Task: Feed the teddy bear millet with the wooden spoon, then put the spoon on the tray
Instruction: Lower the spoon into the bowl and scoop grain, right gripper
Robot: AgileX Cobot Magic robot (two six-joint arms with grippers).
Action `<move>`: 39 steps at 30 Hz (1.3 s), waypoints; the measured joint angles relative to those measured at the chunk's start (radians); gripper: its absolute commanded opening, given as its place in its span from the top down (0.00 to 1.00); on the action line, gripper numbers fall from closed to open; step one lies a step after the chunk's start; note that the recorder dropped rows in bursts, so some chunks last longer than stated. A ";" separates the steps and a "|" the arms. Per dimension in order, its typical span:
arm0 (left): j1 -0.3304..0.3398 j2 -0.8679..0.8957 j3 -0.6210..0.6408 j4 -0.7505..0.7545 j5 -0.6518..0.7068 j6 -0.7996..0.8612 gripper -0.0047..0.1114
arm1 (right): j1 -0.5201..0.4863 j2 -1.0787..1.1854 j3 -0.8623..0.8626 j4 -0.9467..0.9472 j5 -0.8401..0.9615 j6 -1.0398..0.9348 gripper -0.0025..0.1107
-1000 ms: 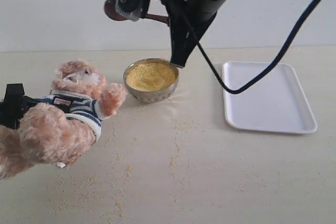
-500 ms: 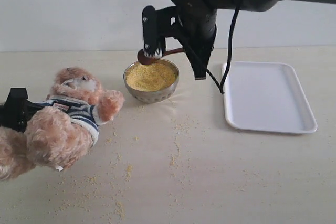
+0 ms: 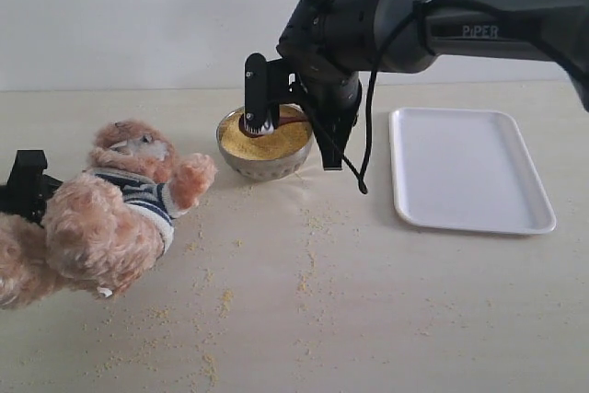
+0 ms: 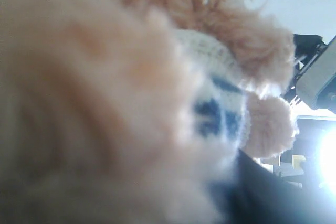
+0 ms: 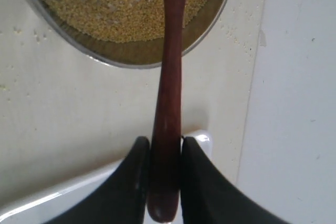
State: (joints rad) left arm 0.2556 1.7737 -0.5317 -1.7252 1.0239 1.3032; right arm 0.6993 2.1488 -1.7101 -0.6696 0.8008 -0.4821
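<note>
The teddy bear [image 3: 110, 223] hangs tilted at the left, off the table. My left gripper [image 3: 28, 192] is shut on its back. Its fur and striped shirt [image 4: 220, 114] fill the left wrist view. A metal bowl [image 3: 267, 161] holds a heap of millet [image 3: 276, 140]. My right gripper [image 3: 313, 122] is shut on the handle of the wooden spoon [image 3: 287, 121], whose tip dips into the millet. In the right wrist view the spoon [image 5: 169, 77] runs from the gripper [image 5: 165, 150] out over the millet [image 5: 115, 9]. The tray [image 3: 469, 167] lies to the right, with nothing on it.
Loose millet specks [image 3: 221, 301] are scattered over the pale table in front of the bowl and the bear. A white wall stands behind the table. The right arm's black cable [image 3: 363, 158] hangs between the bowl and the tray. A tray corner [image 5: 202, 139] shows beside the fingers.
My right arm has come down from high above the bowl, bringing the spoon's tip into the millet. The bear has sunk slightly to the left.
</note>
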 measured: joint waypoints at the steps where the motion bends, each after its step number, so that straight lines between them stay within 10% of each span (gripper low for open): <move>1: 0.000 0.000 0.000 0.000 0.000 0.000 0.92 | 0.000 0.004 0.000 0.000 0.000 0.000 0.98; 39: 0.000 0.000 0.000 0.000 0.000 0.000 0.92 | 0.000 0.021 -0.001 0.235 0.048 0.058 0.98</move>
State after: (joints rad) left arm 0.2556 1.7737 -0.5317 -1.7252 1.0239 1.3032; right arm 0.6993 2.1702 -1.7110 -0.4342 0.8491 -0.4241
